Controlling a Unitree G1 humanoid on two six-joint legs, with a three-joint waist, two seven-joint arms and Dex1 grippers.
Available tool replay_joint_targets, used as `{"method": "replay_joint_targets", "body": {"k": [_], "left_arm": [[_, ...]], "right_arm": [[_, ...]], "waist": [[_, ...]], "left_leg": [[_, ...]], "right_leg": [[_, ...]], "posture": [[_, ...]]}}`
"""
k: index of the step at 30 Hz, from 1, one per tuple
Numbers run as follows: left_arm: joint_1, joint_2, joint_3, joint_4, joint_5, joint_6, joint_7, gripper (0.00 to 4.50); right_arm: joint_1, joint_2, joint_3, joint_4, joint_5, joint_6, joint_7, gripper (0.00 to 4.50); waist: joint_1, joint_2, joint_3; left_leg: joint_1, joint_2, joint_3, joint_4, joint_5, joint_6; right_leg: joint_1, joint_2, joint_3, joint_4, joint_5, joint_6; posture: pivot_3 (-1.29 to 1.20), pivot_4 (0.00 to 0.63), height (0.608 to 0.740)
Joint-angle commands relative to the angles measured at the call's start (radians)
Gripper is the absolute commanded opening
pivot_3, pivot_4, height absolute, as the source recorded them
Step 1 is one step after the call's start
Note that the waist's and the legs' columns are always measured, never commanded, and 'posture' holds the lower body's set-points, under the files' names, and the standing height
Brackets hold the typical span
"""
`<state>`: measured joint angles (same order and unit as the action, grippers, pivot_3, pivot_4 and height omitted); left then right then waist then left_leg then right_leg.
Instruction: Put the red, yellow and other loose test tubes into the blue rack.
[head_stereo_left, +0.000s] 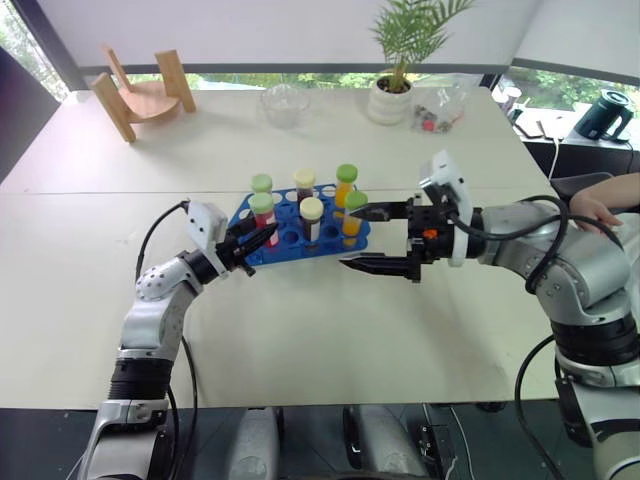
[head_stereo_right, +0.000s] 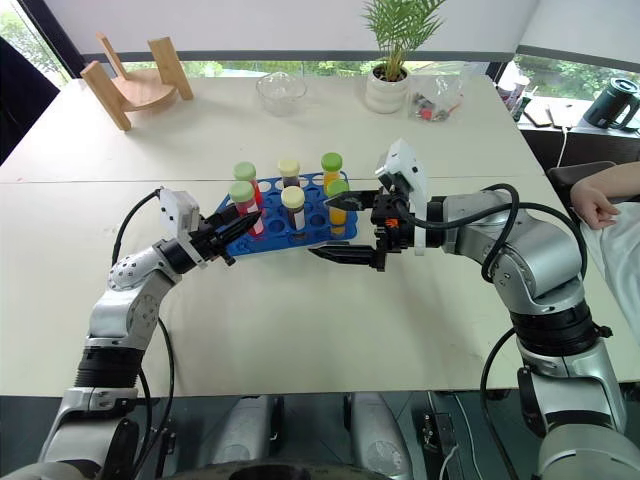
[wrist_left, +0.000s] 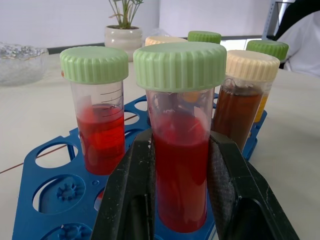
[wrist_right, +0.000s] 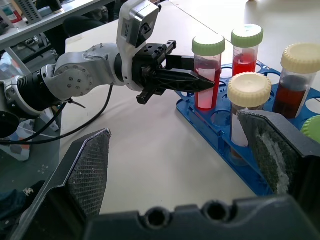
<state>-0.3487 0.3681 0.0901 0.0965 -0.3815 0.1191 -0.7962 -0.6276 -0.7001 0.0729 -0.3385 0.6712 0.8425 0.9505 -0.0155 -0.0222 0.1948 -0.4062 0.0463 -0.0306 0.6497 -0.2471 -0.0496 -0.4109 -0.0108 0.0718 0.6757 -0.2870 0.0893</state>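
While the left gripper (head_stereo_left: 262, 238) sits at the rack's 9 o'clock side, its two black fingers are clamped tight around a red test tube (wrist_left: 181, 165) with a green cap, which stands in a hole at that edge of the blue rack (head_stereo_left: 322, 242). Right gripper (head_stereo_left: 378, 238) is over at the rack's 3 o'clock end with its jaws spread wide, holding nothing; one finger sits just beside the yellow tubes, the other hangs over bare table in front of the rack. Rack's got six tubes standing in it: two red ones with green caps on the left side, two dark brownish ones with cream caps in the middle, two yellow ones (head_stereo_left: 352, 218) with green caps toward the right. It all sits on a white table (head_stereo_left: 330, 340). Toward 12 o'clock there's a potted plant (head_stereo_left: 398, 60), a glass bowl (head_stereo_left: 285, 103) and a wooden stand (head_stereo_left: 145, 92) near the windows. At 3 o'clock a person's hand (head_stereo_left: 597, 210) rests at the table edge, with a dark kettle (head_stereo_left: 603, 116) behind it.
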Motion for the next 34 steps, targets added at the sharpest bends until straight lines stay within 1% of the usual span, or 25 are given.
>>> {"method": "replay_joint_targets", "body": {"k": [1, 2, 4, 6, 8, 10, 13, 15, 17, 19, 21, 24, 32, 34], "left_arm": [[0.004, 0.018, 0.019, -0.019, -0.027, 0.006, -0.021, 1.86], [0.003, 0.022, 0.023, -0.022, -0.036, 0.012, -0.029, 2.23], [-0.009, 0.041, 0.037, -0.024, -0.022, 0.015, -0.008, 3.34], [-0.014, 0.095, 0.057, -0.059, -0.027, 0.065, 0.003, 4.3], [0.0, 0.167, 0.081, -0.123, -0.055, 0.129, -0.014, 4.3], [0.051, 0.279, 0.113, -0.227, -0.103, 0.235, -0.064, 4.3], [0.234, 0.457, 0.174, -0.362, -0.142, 0.343, -0.167, 4.3], [0.345, 0.52, 0.219, -0.413, -0.166, 0.383, -0.205, 4.3], [0.456, 0.556, 0.265, -0.447, -0.169, 0.401, -0.232, 4.3], [0.542, 0.571, 0.299, -0.475, -0.163, 0.401, -0.253, 4.3], [0.575, 0.562, 0.322, -0.483, -0.17, 0.412, -0.24, 4.3], [0.573, 0.544, 0.331, -0.486, -0.179, 0.422, -0.214, 4.3], [0.559, 0.504, 0.296, -0.502, -0.187, 0.446, -0.164, 4.3], [0.546, 0.502, 0.3, -0.508, -0.215, 0.49, -0.147, 4.3]], "right_arm": [[-0.001, 0.005, -0.017, -0.023, 0.007, -0.017, 0.002, 4.5], [0.0, 0.006, -0.014, -0.025, 0.007, -0.016, 0.001, 4.5], [0.005, 0.006, -0.011, -0.027, 0.007, -0.015, 0.004, 4.5], [0.017, -0.001, -0.012, -0.033, 0.01, -0.01, 0.009, 4.5], [0.038, -0.017, -0.014, -0.042, 0.013, -0.003, 0.019, 4.5], [0.084, -0.052, -0.013, -0.053, 0.008, 0.002, 0.042, 4.5], [0.178, -0.109, 0.008, -0.056, -0.02, -0.023, 0.086, 4.5], [0.213, -0.121, 0.028, -0.041, -0.047, -0.05, 0.098, 4.5], [0.228, -0.112, 0.054, -0.016, -0.078, -0.073, 0.102, 4.5], [0.232, -0.097, 0.073, 0.003, -0.099, -0.092, 0.103, 4.5], [0.233, -0.08, 0.092, 0.018, -0.115, -0.106, 0.106, 4.5], [0.229, -0.063, 0.109, 0.031, -0.131, -0.119, 0.109, 4.5], [0.224, -0.032, 0.13, 0.039, -0.151, -0.137, 0.12, 4.5], [0.222, -0.031, 0.137, 0.043, -0.155, -0.139, 0.13, 4.5]], "waist": [[-0.001, 0.0, 0.0], [-0.001, 0.0, 0.0], [-0.001, 0.0, 0.0], [-0.002, 0.0, 0.0], [-0.003, 0.0, 0.0], [-0.005, 0.0, 0.0], [-0.008, 0.002, 0.0], [-0.009, 0.003, 0.001], [-0.007, 0.003, 0.001], [-0.006, 0.003, 0.001], [-0.002, 0.002, 0.001], [0.003, 0.002, 0.001], [-0.002, 0.002, 0.001], [-0.003, 0.002, 0.001]], "left_leg": [[0.0, 0.0, 0.0, 0.0, 0.0, 0.0], [0.0, 0.0, 0.0, 0.0, 0.0, 0.0], [0.0, 0.0, 0.0, 0.0, 0.0, 0.0], [0.0, 0.0, 0.0, -0.001, 0.0, 0.0], [0.0, 0.0, 0.0, -0.001, 0.0, 0.0], [-0.001, 0.001, 0.0, -0.002, 0.0, 0.0], [-0.001, 0.001, 0.001, -0.004, -0.001, 0.002], [-0.001, 0.001, 0.002, -0.005, -0.003, 0.005], [-0.001, 0.001, 0.003, -0.005, -0.003, 0.005], [-0.001, 0.002, 0.003, -0.004, -0.003, 0.005], [-0.001, 0.002, 0.003, -0.003, -0.003, 0.005], [-0.001, 0.002, 0.003, -0.001, -0.003, 0.004], [-0.001, 0.002, 0.003, -0.004, -0.003, 0.005], [-0.001, 0.003, 0.003, -0.004, -0.003, 0.005]], "right_leg": [[0.0, 0.0, 0.0, 0.0, 0.0, 0.0], [0.0, 0.0, 0.0, 0.0, 0.0, 0.0], [0.0, 0.0, 0.0, 0.0, 0.0, 0.0], [0.0, 0.0, 0.0, -0.001, 0.0, 0.0], [0.0, 0.0, 0.0, -0.002, 0.0, 0.0], [-0.001, 0.0, -0.001, -0.003, 0.0, 0.0], [-0.001, 0.0, 0.0, -0.007, 0.0, 0.0], [-0.001, -0.001, 0.0, -0.009, 0.0, 0.0], [-0.001, -0.001, 0.0, -0.01, 0.0, -0.001], [-0.001, -0.001, 0.0, -0.01, -0.002, -0.004], [-0.001, -0.001, 0.001, -0.011, -0.003, -0.007], [0.0, -0.001, 0.001, -0.011, -0.003, -0.008], [-0.001, 0.0, 0.0, -0.01, -0.002, -0.005], [-0.001, 0.0, 0.0, -0.01, -0.001, -0.004]], "posture": [[0.0, 0.15, 0.74], [0.0, 0.15, 0.74], [0.0, 0.15, 0.74], [0.0, 0.15, 0.74], [0.0, 0.15, 0.74], [0.0, 0.15, 0.74], [0.0, 0.15, 0.74], [0.0, 0.15, 0.74], [0.0, 0.15, 0.74], [0.0, 0.15, 0.74], [0.0, 0.15, 0.74], [0.0, 0.15, 0.74], [0.0, 0.15, 0.74], [0.0, 0.15, 0.74]]}}
